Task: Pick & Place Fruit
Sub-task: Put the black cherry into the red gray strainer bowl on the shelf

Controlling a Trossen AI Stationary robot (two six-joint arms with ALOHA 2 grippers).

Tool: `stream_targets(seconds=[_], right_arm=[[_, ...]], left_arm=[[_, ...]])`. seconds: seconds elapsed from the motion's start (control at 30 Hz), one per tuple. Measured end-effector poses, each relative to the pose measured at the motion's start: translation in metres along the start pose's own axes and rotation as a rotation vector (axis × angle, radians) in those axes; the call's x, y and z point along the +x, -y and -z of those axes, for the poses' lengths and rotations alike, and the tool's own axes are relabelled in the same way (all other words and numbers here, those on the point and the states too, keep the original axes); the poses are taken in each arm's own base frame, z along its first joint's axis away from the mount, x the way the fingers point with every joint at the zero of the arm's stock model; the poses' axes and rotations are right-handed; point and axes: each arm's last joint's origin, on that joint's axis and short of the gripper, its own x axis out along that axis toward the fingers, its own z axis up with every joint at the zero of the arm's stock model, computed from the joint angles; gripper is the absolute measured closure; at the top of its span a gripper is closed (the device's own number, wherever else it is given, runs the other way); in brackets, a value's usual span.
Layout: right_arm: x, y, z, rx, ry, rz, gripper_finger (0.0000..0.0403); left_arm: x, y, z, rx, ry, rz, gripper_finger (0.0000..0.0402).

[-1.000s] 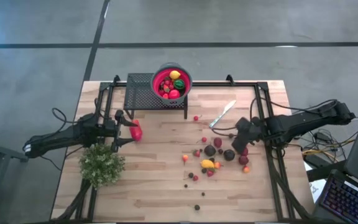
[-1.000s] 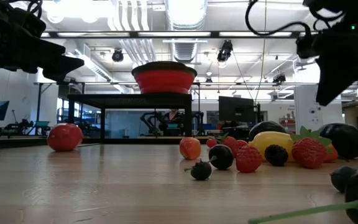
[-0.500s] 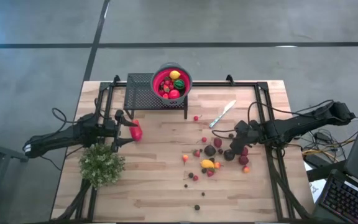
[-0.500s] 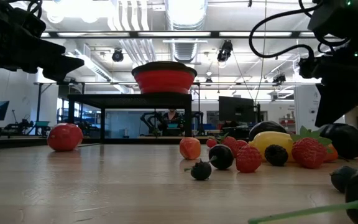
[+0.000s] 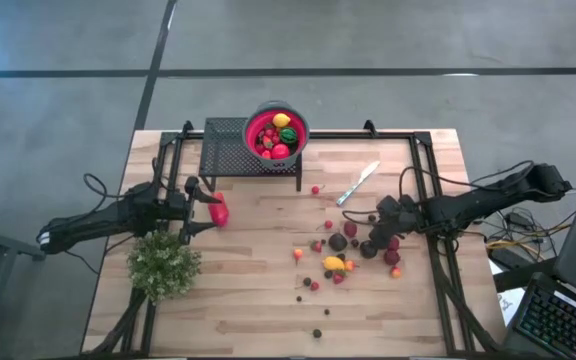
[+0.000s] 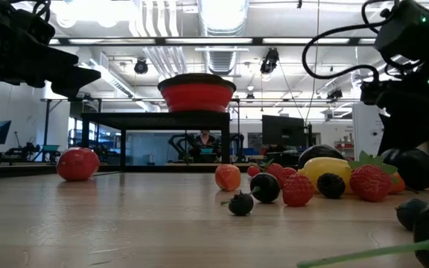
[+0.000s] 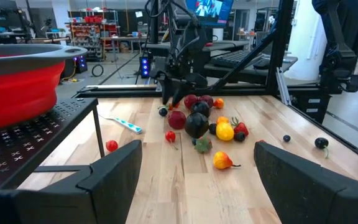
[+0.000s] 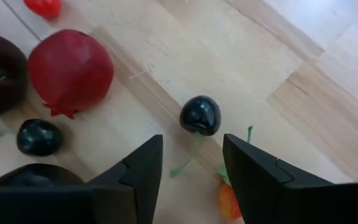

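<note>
While my right gripper (image 5: 375, 231) hangs low over the scattered fruit (image 5: 340, 250) right of the table's middle, its fingers (image 8: 138, 174) stand apart with a dark cherry (image 8: 200, 115) just ahead of them, nothing held. More fruit fills the red bowl (image 5: 276, 132) on the far rack (image 5: 230, 148). My left gripper (image 5: 196, 205) waits open, beside the larger red piece (image 5: 219, 211).

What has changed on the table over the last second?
The right claw has come down over the fruit cluster and narrowed a little; it now hangs open above a dark cherry, holding nothing. The left claw stayed open beside the larger red piece. The fruit, red bowl and knife have not moved.
</note>
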Motion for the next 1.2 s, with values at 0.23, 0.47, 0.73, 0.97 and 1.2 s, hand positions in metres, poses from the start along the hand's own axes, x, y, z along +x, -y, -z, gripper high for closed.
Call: stream_targets(seconds=[0.23,0.47,0.73,0.97,1.2], right_arm=[[0.008,0.004,0.007,0.008,0.010,-0.014,0.0256],[0.014,0.007,0.012,0.011,0.019,-0.026,0.0280],[0.016,0.009,0.015,0.013,0.026,-0.023,0.0313],[0.017,0.009,0.014,0.008,0.040,-0.015,0.0361],[0.017,0.009,0.014,0.004,0.039,-0.015,0.0393]], left_arm=[[0.000,0.000,0.000,0.000,0.000,0.000,0.0085],[0.000,0.000,0.000,0.000,0.000,0.000,0.0085],[0.000,0.000,0.000,0.000,0.000,0.000,0.0085],[0.000,0.000,0.000,0.000,0.000,-0.001,0.0085],[0.000,0.000,0.000,0.000,0.000,-0.001,0.0085]])
